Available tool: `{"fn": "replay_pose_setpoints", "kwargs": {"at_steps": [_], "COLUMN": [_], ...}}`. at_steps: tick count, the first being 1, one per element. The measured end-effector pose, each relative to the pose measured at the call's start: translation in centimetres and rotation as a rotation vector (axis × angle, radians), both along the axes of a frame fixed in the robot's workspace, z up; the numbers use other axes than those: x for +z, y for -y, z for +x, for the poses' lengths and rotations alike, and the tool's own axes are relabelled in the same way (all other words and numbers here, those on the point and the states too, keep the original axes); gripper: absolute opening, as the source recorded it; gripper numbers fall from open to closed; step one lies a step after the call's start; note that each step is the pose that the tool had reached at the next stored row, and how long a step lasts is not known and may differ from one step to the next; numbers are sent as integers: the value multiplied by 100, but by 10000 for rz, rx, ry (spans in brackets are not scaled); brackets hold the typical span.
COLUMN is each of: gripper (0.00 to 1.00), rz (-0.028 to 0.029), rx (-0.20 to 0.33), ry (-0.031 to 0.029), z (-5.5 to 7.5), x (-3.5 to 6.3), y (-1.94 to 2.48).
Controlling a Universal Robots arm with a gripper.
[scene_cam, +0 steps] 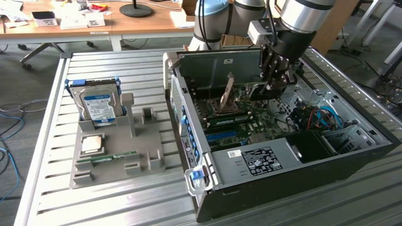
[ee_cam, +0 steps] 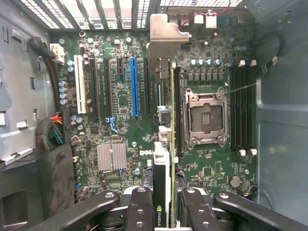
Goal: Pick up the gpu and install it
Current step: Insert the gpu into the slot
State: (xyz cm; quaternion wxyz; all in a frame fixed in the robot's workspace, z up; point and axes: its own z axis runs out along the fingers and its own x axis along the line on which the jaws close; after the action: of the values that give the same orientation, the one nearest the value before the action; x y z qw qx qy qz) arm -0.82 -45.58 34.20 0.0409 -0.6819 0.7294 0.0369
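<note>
The claw (ee_cam: pixel 166 199) is closed partway, its black fingers (ee_cam: pixel 139 202) clamped on either face of the gpu (ee_cam: pixel 162 166), which it holds edge-on and upright. The card's silver end bracket (ee_cam: pixel 163 33) points away from the claw, toward the vented rear wall of the case. In the exterior view the claw (scene_cam: pixel 276 80) hangs inside the open computer case (scene_cam: pixel 283 179) with the gpu (scene_cam: pixel 267 90) at its tip, low over the board. Whether the card touches a slot cannot be told.

Under the card lies the green motherboard (ee_cam: pixel 120 139). The card's edge runs between the blue slot (ee_cam: pixel 134 86) and the empty CPU socket (ee_cam: pixel 204 118), along a long black slot just beside the socket. A small silver heatsink (ee_cam: pixel 111 156) sits on the board near the claw.

The case lies on its side on a slatted metal counter (scene_cam: pixel 125 207). Well apart from it, toward the exterior view's left, a grey holder (scene_cam: pixel 150 160) carries an upright hard drive (scene_cam: pixel 97 106), a processor chip (scene_cam: pixel 92 143) and a memory stick (scene_cam: pixel 113 157). Behind stand wooden desks (scene_cam: pixel 144 26) with papers, and cables (scene_cam: pixel 9 117) lie on the floor.
</note>
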Motion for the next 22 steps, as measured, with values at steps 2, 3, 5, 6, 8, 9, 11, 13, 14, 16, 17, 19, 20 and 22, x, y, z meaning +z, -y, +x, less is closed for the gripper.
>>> {"fn": "replay_pose_setpoints", "kwargs": {"at_steps": [2, 3, 5, 6, 8, 9, 11, 13, 14, 16, 17, 19, 20, 22], "gripper": [27, 27, 27, 27, 27, 27, 27, 27, 27, 27, 27, 27, 27, 27], "rz": [-1, 0, 5, 2, -2, -2, 1, -1, 3, 1, 0, -2, -2, 0], "rx": [0, 0, 0, 0, 0, 0, 0, 0, 0, 0, 0, 0, 0, -2], "ry": [0, 0, 1, 1, 0, 0, 0, 0, 1, 0, 0, -1, -1, 1], "z": [0, 0, 0, 0, -1, -1, -1, -1, -1, -1, -1, -1, -1, -6], "x": [-4, -5, -14, -17, -20, -20, -21, -22, -26, -35, -38, -39, -39, -40], "y": [0, 0, 0, 0, 0, 0, 0, 0, -1, 0, 0, 0, 0, 0]}}
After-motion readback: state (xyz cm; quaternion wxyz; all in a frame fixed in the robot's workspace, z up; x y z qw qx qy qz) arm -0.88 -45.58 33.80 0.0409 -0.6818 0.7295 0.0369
